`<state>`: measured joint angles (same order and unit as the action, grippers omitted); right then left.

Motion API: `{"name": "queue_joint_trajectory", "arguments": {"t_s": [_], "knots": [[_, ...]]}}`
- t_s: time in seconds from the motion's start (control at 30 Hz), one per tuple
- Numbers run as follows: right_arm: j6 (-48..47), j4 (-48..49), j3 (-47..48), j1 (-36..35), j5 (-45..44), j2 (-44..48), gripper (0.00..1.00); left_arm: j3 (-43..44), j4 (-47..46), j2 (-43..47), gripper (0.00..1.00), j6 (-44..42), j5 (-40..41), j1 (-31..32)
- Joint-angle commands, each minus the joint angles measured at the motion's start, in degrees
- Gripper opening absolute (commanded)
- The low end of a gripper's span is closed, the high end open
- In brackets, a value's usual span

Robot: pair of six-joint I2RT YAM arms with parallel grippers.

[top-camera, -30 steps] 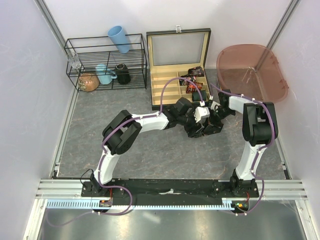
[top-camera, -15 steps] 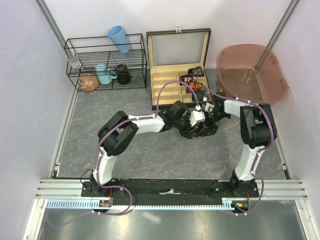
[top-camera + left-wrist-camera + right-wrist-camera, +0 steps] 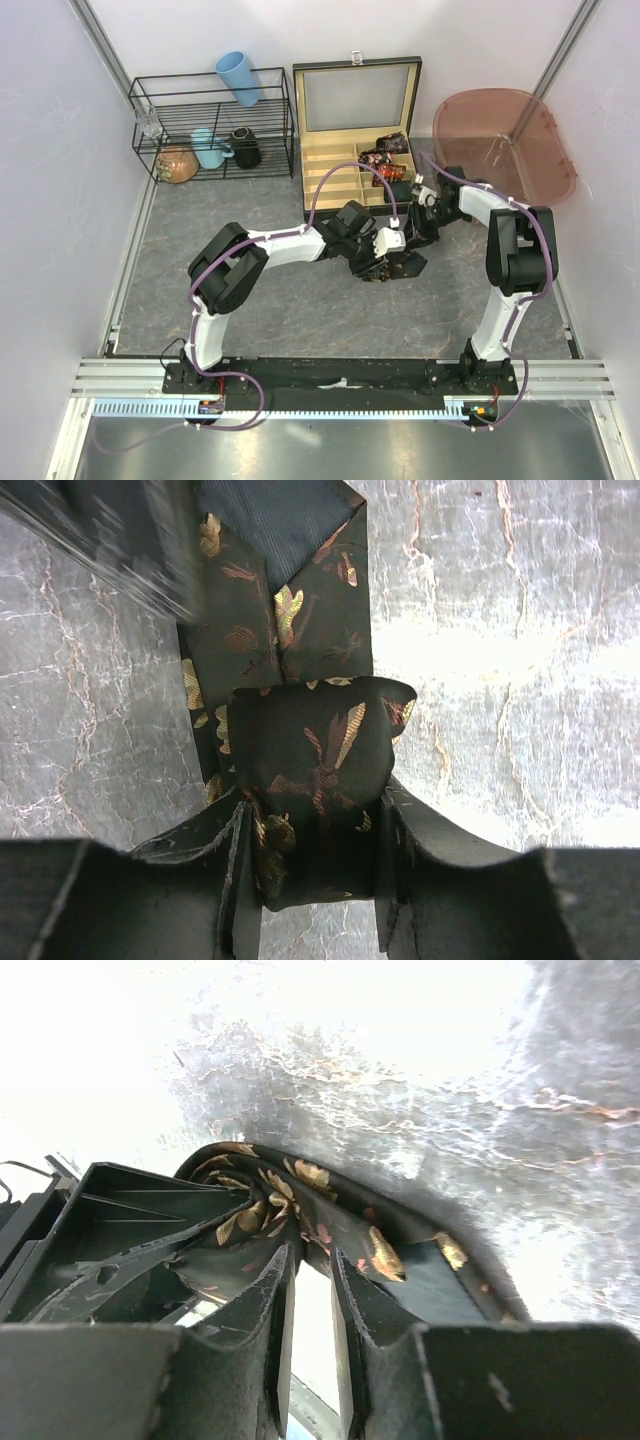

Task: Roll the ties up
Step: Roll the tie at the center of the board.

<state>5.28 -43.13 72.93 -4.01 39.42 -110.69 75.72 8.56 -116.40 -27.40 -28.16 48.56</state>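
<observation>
Top external view: grey marbled table (image 3: 250, 320), both arms reaching to its middle and meeting on the near side of the wooden box (image 3: 300, 140) at the far centre. Far left, a wire rack (image 3: 210, 100) with cups (image 3: 238, 78); far right, a pinkish translucent tray (image 3: 500, 140). In the right-hand compartments of the box, several rolled ties (image 3: 388, 165), small dark coils with red and tan prints.

Between the two wrists, close to the near right corner of the box, the tie in hand (image 3: 315, 740): dark fabric with tan and reddish leaf prints, partly folded over on itself, with more of its length lying flat on the table beyond, underside up. Not yet a finished coil, to judge by that flat length.

Left gripper (image 3: 315, 810) clamped on the folded part, fabric filling the gap and touching both fingers (image 3: 420, 850). Right gripper (image 3: 312, 1255) close in from the right, jaws only a narrow slit apart, with the tie arching over the tips; impossible to say whether pinching the cloth or merely touching it.

Handling, as a judgement: light, limp, smooth-faced, probably slippery, with no stiffness of its own; likely to spring loose or telescope sideways if released early. Nothing fragile, though easily creased. Best held across the whole width of the roll, on its flat faces, not by one edge; free length to be kept flat and in line while winding, with one gripper pinning the coil and the other feeding.
</observation>
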Motion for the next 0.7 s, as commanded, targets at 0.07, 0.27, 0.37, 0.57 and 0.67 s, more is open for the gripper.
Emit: {"name": "queue_joint_trajectory", "arguments": {"t_s": [0.07, 0.27, 0.37, 0.57, 0.67], "knots": [[-2.46, -2.31, -2.86, -0.73, 0.22, -1.98, 0.26, 2.85, 9.37, -2.78, 0.02, -3.28, 0.04, -0.65], [-4.31, -1.25, -4.99, -1.88, -7.33, -4.44, 0.25, 5.22, 10.25, -1.12, 0.02, -1.09, -0.75, -0.83], [-4.84, -1.25, -4.9, -1.88, -11.55, -5.15, 0.24, 5.75, 8.77, 0.73, 0.02, 1.11, -0.4, -0.92], [-4.84, -1.86, -4.55, -1.79, -13.49, -6.11, 0.23, 7.07, 7.97, -0.4, 0.02, 1.83, 2.05, -0.92], [-6.33, -2.22, -4.63, -1.79, -12.97, -5.41, 0.23, 7.42, 8.58, -2.86, 0.02, 0.51, 4.07, -0.74]]}}
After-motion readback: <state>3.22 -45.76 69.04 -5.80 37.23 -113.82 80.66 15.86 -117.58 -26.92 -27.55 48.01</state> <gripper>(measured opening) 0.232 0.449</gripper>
